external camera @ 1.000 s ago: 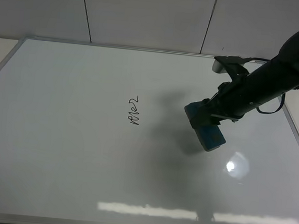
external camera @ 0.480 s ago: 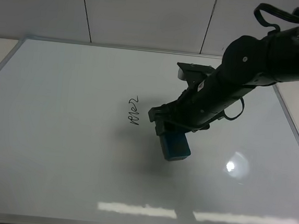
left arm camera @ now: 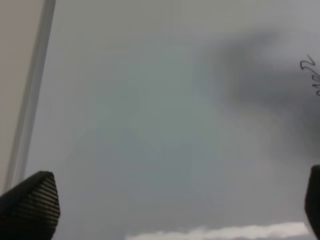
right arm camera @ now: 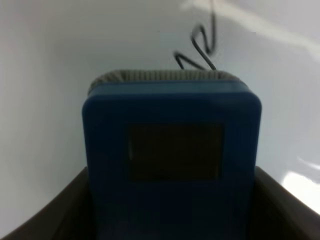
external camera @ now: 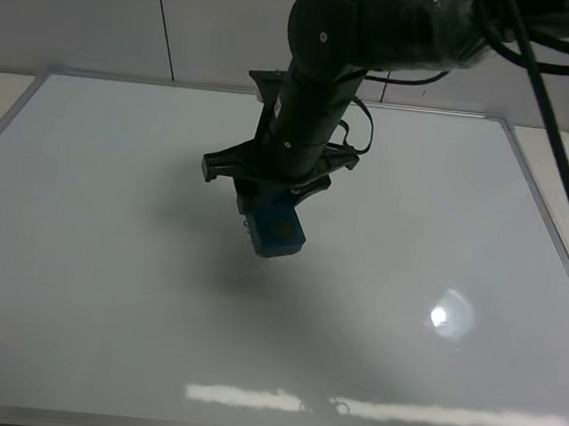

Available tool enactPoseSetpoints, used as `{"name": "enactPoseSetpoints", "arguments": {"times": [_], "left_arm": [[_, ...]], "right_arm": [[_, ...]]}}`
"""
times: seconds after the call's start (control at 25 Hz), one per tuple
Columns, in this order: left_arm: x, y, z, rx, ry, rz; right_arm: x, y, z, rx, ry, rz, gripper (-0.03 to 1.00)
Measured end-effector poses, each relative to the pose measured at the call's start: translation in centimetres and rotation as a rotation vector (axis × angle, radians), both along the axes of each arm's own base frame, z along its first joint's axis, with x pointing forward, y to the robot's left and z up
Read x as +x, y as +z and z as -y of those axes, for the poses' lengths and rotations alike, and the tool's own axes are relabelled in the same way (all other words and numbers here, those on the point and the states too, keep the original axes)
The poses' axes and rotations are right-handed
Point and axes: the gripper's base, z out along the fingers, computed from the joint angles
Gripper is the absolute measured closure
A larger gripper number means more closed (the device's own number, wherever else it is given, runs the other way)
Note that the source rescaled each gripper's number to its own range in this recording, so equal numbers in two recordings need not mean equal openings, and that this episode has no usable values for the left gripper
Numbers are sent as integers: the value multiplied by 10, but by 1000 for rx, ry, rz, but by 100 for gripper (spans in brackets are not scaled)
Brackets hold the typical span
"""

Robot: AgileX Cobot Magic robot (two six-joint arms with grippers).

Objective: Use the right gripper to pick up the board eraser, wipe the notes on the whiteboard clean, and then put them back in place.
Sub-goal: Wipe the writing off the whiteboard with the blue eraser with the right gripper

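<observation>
The right end effector (external camera: 265,203) is gripping the eraser (external camera: 277,232), just above centre of the high frame, over the whiteboard (external camera: 91,256). In the right wrist view the notes (right arm camera: 200,47) are showing just past the eraser's felt edge. Pressing the felt flat and sweeping straight across all of them should be clearing them. The left end effector (left arm camera: 170,210) is standing open, empty.
</observation>
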Motion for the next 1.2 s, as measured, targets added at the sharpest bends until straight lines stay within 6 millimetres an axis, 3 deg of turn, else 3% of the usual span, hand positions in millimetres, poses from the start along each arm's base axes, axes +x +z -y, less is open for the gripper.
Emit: {"name": "enactPoseSetpoints", "arguments": {"times": [0.24, 0.44, 0.76, 1.2], "left_arm": [[0, 0, 0, 0, 0, 0], [0, 0, 0, 0, 0, 0], [0, 0, 0, 0, 0, 0], [0, 0, 0, 0, 0, 0]], "right_arm": [[5, -16, -51, -91, 57, -5, 95], [8, -33, -72, -147, 83, -12, 95], [9, -63, -77, -197, 61, -29, 95], [16, -63, -72, -255, 76, 42, 95]]}}
